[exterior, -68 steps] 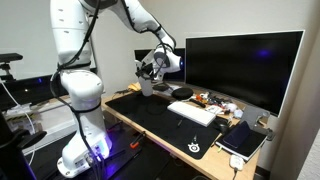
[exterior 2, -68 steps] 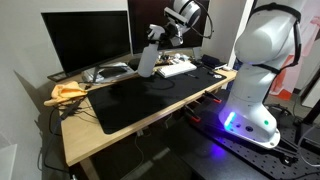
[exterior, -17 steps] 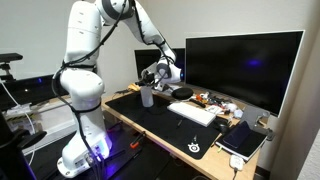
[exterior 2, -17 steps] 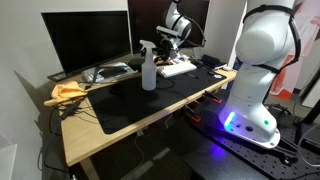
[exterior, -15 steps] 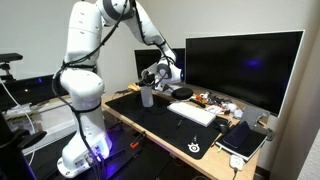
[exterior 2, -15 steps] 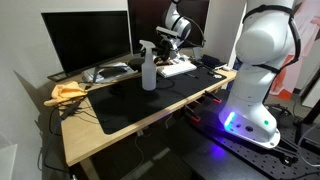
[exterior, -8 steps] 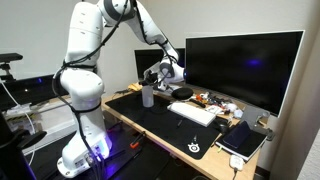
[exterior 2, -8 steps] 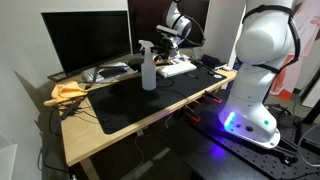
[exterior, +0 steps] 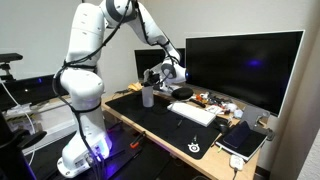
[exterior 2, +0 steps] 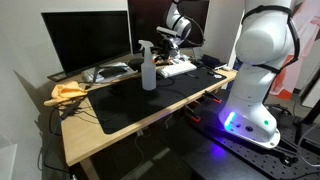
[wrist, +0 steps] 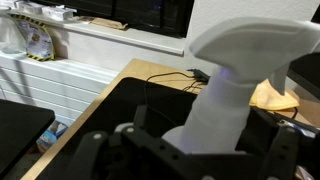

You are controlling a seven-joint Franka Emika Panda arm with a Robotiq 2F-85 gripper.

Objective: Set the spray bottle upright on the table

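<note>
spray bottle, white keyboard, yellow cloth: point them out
spray bottle [exterior 2: 149, 76]: exterior view, middle of its body
white keyboard [exterior: 193, 113]: exterior view, centre of its top
yellow cloth [exterior 2: 68, 92]: exterior view, middle of the heap

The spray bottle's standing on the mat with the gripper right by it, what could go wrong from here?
The gripper sits close to the tall, narrow spray bottle; a sideways move could clip its head and tip it over. The white keyboard lies just below the gripper, so a low swing away might strike it.
</note>
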